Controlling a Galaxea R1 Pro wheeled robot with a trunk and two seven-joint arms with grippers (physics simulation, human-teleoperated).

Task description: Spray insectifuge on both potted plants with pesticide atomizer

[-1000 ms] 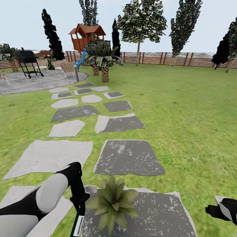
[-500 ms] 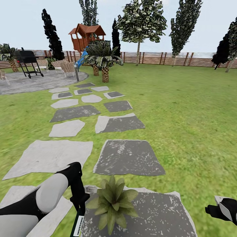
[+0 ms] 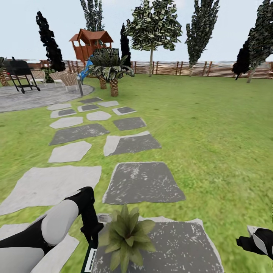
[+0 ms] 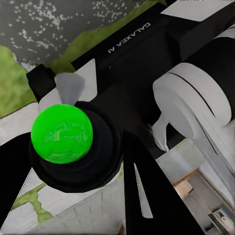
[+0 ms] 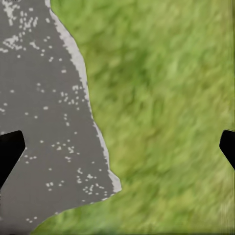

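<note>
One potted plant [image 3: 125, 236], a low rosette of pointed green leaves, sits on a dark stone slab [image 3: 178, 246] just in front of me. Right beside it on the left, my left gripper [image 3: 92, 237] points down, shut on the pesticide atomizer [image 3: 91, 260]. The slim bottle hangs below the fingers, and its white label shows. In the left wrist view I see my own black lettered body [image 4: 132, 46] and a bright green dome [image 4: 62, 133]. My right gripper [image 3: 253, 242] hovers low at the right over grass, open and empty [image 5: 117, 152].
A path of grey stepping slabs [image 3: 131, 144] runs ahead to a round patio [image 3: 34, 96] with a grill [image 3: 21, 72] and chairs. A palm [image 3: 112, 68], a play tower [image 3: 89, 45], trees and a wooden fence [image 3: 197, 68] stand behind. Lawn [image 3: 220, 144] lies to the right.
The whole view has shifted slightly, so the camera moved; slabs and plant sit a little further left in the picture. Both arms hold the same pose.
</note>
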